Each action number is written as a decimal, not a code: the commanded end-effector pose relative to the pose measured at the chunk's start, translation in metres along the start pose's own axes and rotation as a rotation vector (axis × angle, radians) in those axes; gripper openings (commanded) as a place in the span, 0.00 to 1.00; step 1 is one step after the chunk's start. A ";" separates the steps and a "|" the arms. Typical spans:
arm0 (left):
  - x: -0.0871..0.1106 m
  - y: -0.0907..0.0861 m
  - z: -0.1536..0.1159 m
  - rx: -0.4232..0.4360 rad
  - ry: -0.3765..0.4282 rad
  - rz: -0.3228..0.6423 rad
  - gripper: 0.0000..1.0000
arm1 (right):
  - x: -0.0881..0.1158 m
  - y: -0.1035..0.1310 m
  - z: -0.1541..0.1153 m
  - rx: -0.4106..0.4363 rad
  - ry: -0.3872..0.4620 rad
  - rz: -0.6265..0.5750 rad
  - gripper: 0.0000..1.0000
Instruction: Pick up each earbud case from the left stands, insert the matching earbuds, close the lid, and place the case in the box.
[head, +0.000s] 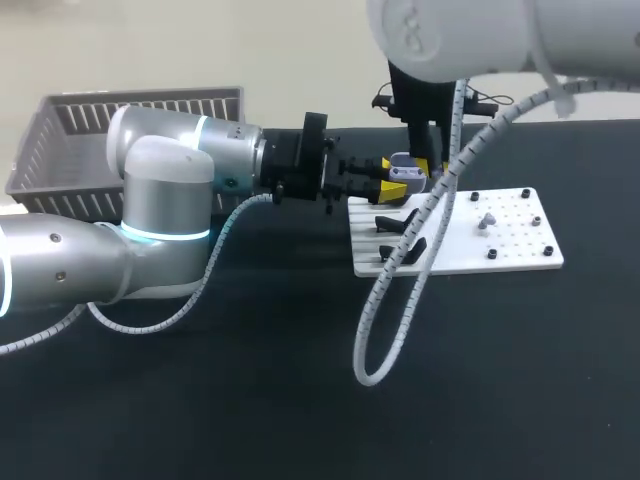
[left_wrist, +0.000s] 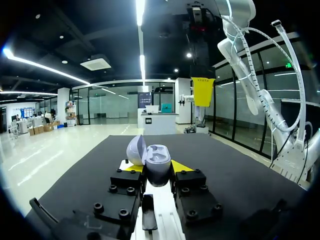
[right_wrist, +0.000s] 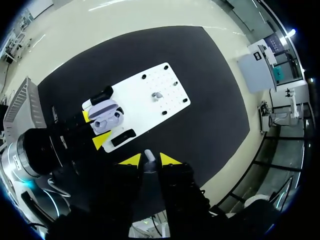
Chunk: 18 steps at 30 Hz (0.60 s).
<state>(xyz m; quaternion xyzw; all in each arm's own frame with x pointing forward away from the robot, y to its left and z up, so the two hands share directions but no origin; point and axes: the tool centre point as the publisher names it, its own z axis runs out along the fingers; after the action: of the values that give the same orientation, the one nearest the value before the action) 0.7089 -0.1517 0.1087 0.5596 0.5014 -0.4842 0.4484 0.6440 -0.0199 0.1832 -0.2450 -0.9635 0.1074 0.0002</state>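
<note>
Saw black table (head: 300, 420) w/ grey slatted box (head: 130, 112) at its far left. Noted white board (head: 520, 250) right of centre, black stands (head: 393, 222) at its left end. Found left gripper (left_wrist: 156, 169) clamped on open case (left_wrist: 157, 160) from both sides, lid up, over board's left end. Spotted right gripper (right_wrist: 150, 160) above, jaws narrow, pinching earbud (right_wrist: 149, 155). Also saw 2nd earbud (right_wrist: 156, 95) mid-board.

A white perforated board (head: 520, 236) dotted with black studs (head: 548, 251) lies flat on the black table (head: 300, 410).
</note>
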 end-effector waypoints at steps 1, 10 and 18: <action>0.001 0.000 0.000 0.000 -0.001 0.000 0.00 | -0.001 0.001 -0.001 0.005 0.003 0.000 0.00; 0.001 0.000 0.000 0.000 -0.001 0.000 0.00 | -0.003 0.009 -0.004 0.028 -0.026 0.079 0.00; -0.003 0.000 0.004 -0.005 0.008 0.027 0.00 | -0.018 0.018 -0.014 -0.015 0.013 0.317 0.00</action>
<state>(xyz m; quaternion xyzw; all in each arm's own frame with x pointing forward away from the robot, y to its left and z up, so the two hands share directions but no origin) 0.7088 -0.1528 0.1096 0.5667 0.4963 -0.4780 0.4518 0.6625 -0.0070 0.1910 -0.3796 -0.9194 0.0988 -0.0274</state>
